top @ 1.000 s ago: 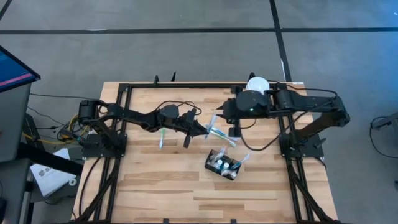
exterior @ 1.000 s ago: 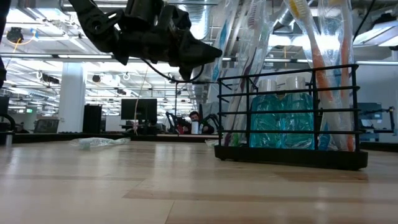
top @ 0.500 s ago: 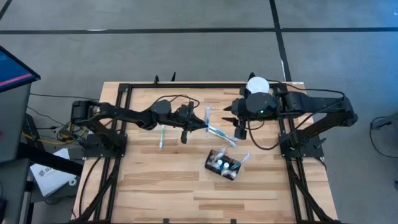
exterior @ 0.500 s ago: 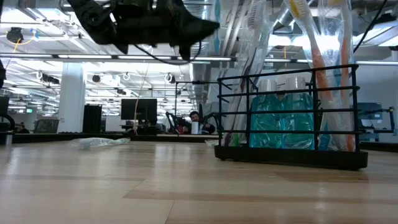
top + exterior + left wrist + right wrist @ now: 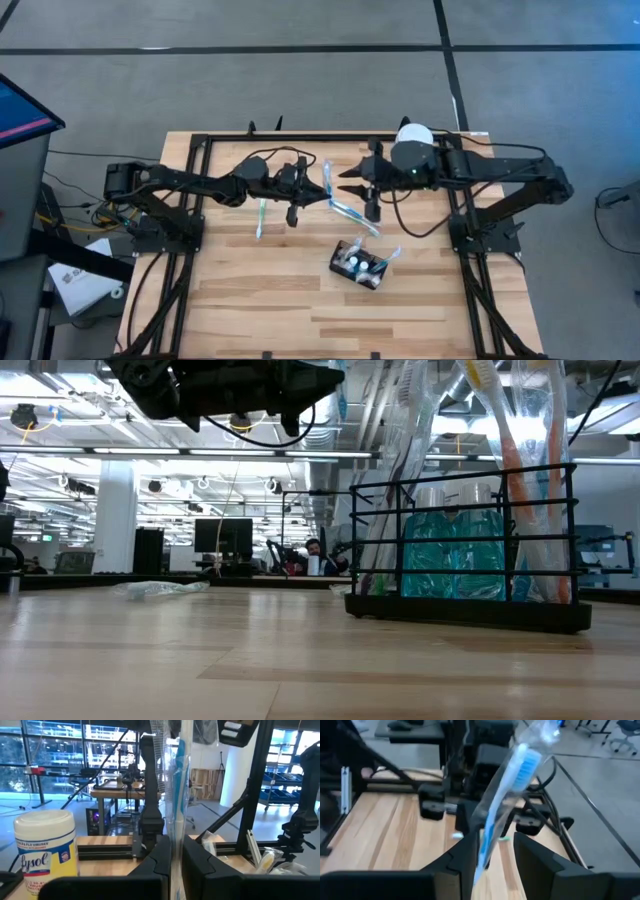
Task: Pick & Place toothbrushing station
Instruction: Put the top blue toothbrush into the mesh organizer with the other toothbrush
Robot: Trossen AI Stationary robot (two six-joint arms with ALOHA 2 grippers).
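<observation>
Left gripper (image 5: 318, 193) fingers closed on a wrapped blue toothbrush (image 5: 327, 180) above mid-desk, right gripper (image 5: 352, 186) fingers apart just short of its other end, not gripping it, black toothbrushing station (image 5: 358, 264) on the desk (image 5: 250, 300), near and right, wrapped brushes inside.

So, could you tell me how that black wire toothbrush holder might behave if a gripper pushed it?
The black wire holder looks light, an open frame, so it would probably slide on the wooden table. It may be top-heavy: the wrapped toothbrushes stand well above its rim, so a high push could tip it. Their loose plastic wrap probably makes them slippery.
</observation>
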